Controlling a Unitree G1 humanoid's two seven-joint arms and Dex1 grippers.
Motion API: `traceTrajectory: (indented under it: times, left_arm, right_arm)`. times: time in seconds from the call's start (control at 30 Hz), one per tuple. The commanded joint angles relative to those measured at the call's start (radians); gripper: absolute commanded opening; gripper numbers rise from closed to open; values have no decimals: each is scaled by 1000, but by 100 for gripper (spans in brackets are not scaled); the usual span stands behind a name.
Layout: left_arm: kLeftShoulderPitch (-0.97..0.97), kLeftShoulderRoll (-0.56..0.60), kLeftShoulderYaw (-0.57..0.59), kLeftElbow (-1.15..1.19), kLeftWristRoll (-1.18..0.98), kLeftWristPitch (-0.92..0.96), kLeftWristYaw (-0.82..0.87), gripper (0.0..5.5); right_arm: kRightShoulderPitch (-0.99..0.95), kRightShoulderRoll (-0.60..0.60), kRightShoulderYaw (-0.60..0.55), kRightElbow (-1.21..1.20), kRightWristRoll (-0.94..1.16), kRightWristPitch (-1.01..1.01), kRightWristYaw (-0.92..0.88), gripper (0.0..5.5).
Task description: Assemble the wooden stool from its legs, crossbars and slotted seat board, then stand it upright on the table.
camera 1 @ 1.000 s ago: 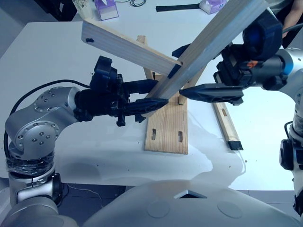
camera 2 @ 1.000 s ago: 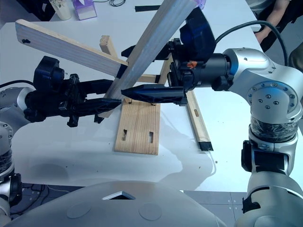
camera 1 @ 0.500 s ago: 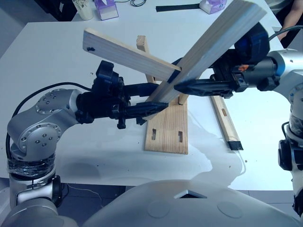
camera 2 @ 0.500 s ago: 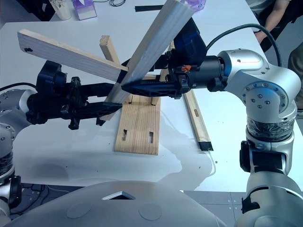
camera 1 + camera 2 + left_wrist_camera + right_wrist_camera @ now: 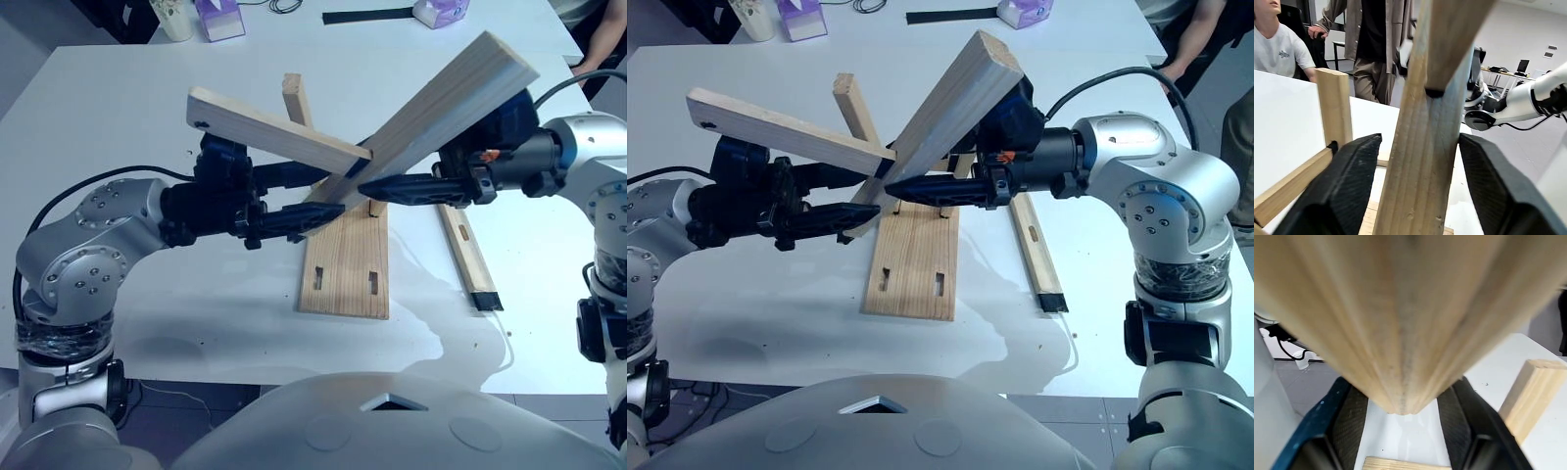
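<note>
Left eye view: a part-built frame is held above the table (image 5: 108, 117) by the right arm, with the left gripper letting go. It is made of a long leg (image 5: 441, 113) slanting up toward the robot's right and a second leg (image 5: 265, 127) running off to the left, joined where they cross. A thin post (image 5: 292, 96) is seen standing up behind the joint.

The left gripper (image 5: 328, 193) is placed at the lower end of the long leg. In the left wrist view its fingers (image 5: 1352, 191) are seen on either side of the wood, opening away from it. The right gripper (image 5: 377, 181) is clamped on the same long leg just above that, near the crossing. In the right wrist view its fingers (image 5: 1352, 421) are pressed to both faces of the plank. The two sets of fingertips are almost touching.

The slotted seat board (image 5: 348, 264) is laid flat on the table directly under the held frame, not touching it, with its slots facing up. A loose bar (image 5: 462, 245) with a black end is laid on the table just right of the board.

A purple box (image 5: 217, 18) is seen at the far table edge.
</note>
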Motion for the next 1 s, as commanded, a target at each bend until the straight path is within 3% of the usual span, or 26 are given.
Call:
traceTrajectory:
  times: [0.03, 0.27, 0.47, 0.73, 1.0]
  left_arm:
    - [30, 8, -13, 30, 67, -21, -13, 322]
    - [178, 30, -24, 102, 255, -131, -82, 322]
    - [327, 27, 68, 92, 320, -200, -81, 322]
    - [427, 10, 162, 33, 296, -202, -50, 322]
    - [444, -1, 177, 6, 277, -193, -21, 322]
  right_arm:
    - [-31, 21, -57, 10, 21, -9, -42, 203]
    - [-43, -12, -119, 25, 23, -4, -46, 203]
    - [103, -167, -190, -4, -22, 3, 47, 203]
    - [380, -259, -99, -106, -244, -154, 161, 203]
    - [490, -288, -78, -157, -300, -207, 211, 203]
